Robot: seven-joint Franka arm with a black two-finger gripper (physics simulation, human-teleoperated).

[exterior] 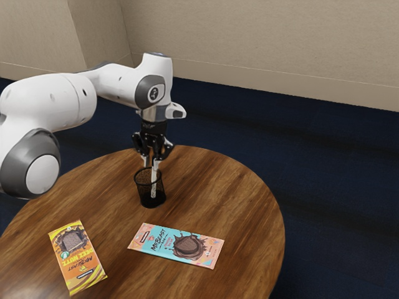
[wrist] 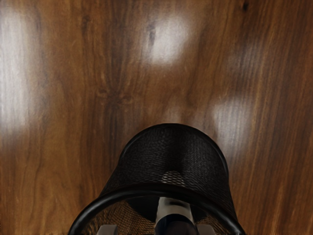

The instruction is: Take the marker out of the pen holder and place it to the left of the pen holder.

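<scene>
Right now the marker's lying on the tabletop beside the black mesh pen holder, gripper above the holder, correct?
Not quite: the marker isn't on the tabletop. The exterior view shows it inside the black mesh pen holder, seen through the mesh. The rest holds: the gripper is above the holder.

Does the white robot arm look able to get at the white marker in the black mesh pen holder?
Probably yes: its open black gripper hangs over the uncovered holder, fingertips flanking the marker.
</scene>
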